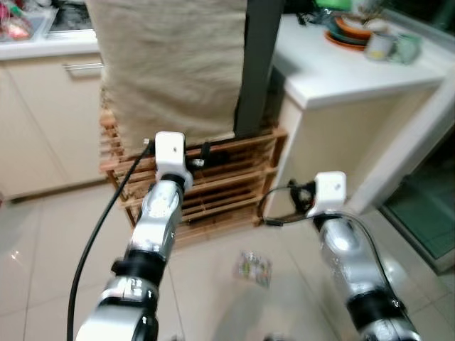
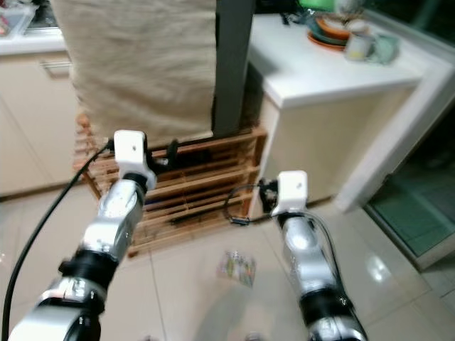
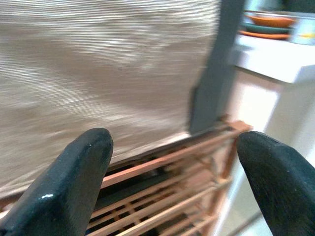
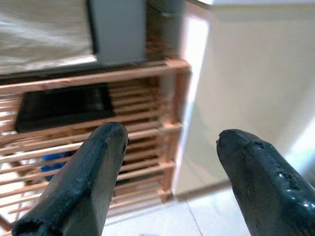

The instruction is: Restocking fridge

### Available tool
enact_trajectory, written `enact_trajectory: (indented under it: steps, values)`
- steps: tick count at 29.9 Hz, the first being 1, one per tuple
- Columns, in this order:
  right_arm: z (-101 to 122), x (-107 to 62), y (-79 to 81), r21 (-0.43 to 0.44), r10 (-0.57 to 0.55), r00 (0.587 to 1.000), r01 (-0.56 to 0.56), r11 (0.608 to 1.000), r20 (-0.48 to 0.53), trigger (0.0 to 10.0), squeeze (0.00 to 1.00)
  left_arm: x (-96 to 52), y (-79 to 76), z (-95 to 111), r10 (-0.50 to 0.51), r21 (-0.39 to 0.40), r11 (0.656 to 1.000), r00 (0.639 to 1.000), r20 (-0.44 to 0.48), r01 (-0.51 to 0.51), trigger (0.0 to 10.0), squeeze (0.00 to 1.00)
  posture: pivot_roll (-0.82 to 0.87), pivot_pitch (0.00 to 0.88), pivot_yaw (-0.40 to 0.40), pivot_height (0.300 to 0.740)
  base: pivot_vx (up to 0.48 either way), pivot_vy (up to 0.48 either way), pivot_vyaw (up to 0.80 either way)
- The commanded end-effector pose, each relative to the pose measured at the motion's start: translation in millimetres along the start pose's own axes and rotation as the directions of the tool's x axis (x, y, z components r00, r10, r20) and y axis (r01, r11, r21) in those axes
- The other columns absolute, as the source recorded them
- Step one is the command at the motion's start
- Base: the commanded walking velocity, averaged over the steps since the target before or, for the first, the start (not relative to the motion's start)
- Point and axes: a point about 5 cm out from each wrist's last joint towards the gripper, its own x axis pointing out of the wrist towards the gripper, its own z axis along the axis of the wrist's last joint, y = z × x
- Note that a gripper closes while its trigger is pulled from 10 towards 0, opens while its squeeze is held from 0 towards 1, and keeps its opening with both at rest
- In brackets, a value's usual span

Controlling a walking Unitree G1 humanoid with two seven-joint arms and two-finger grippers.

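**Two arms held out at a wooden rack, both grippers wide apart and holding nothing**

The robot stands on a shiny pale tile floor (image 1: 43,241). Both silver arms reach forward from the bottom of the frame. In front of them, in the middle of the frame, is a low wooden rack (image 1: 213,185) made of thin slats. A big tan cloth (image 1: 170,64) hangs down over the top of the rack. Just beside the cloth, the dark grey side of the big box it covers comes down to the rack's top.

The left gripper (image 3: 172,172) points at the cloth and the rack's upper slats. Its two black fingers (image 3: 69,187) are spread far apart with nothing between them. The right gripper (image 4: 170,172) points at the rack's right end, where the rack meets a cream wall. Its fingers (image 4: 83,182) are spread apart too, and they hold nothing. A flat black thing (image 4: 64,108) lies on one of the rack's slat shelves.

At the upper right of the frame is a white counter (image 1: 355,71). On it sit stacked plates (image 1: 348,32) in orange and green, with a pale mug (image 1: 405,48) just beside them. A small shiny packet (image 1: 254,268) lies on the floor between the two arms, in the lower middle of the frame. I cannot see a fridge or tell which thing is meant to go in it.
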Motion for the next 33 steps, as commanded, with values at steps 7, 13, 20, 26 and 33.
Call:
enact_trajectory:
  steps: [7, 13, 20, 26, 33]
  values:
    - [3, -0.5, -10.2, -0.035, -0.037, 0.998, 0.038, 0.999, 0.047, 10.0, 0.0, 0.3, -0.4, 3, -0.006, -0.002, 1.0, 1.0, -0.016, 0.006, 10.0, 0.0, -0.11, 0.0, 0.015, 0.74, 0.0, 0.48, -0.73]
    - [3, -2.2, -13.4, -0.042, -0.045, 0.997, 0.047, 0.998, 0.06, 10.0, 0.0, -2.1, 2.8, 3, -0.01, -0.029, 1.0, 1.0, -0.011, 0.01, 10.0, 0.0, -0.11, 0.0, 0.013, 0.74, -0.23, 0.368, -0.73]
    - [3, -2.5, -12.5, -0.046, -0.048, 0.996, 0.051, 0.998, 0.074, 10.0, 0.0, -4.3, 9.7, 3, 0.004, -0.029, 1.0, 1.0, -0.009, -0.004, 10.0, 0.0, -0.1, 0.0, 0.012, 0.74, -0.336, 0.347, -0.73]
    - [5, -3.2, -11.9, -0.057, -0.042, 0.995, 0.047, 0.997, 0.091, 10.0, 0.0, -6.5, 17.3, 1, 0.027, -0.021, 0.999, 1.0, -0.011, -0.027, 10.0, 0.0, -0.1, 0.0, 0.008, 0.74, -0.316, 0.365, -0.73]
    - [7, -4.9, -17.7, -0.074, -0.046, 0.993, 0.054, 0.996, 0.111, 10.0, 0.0, -11.3, 18.1, 0, 0.037, 0.01, 0.999, 0.999, 0.015, -0.037, 10.0, 0.0, -0.11, 0.0, 0.001, 0.74, -0.151, 0.296, -0.52]
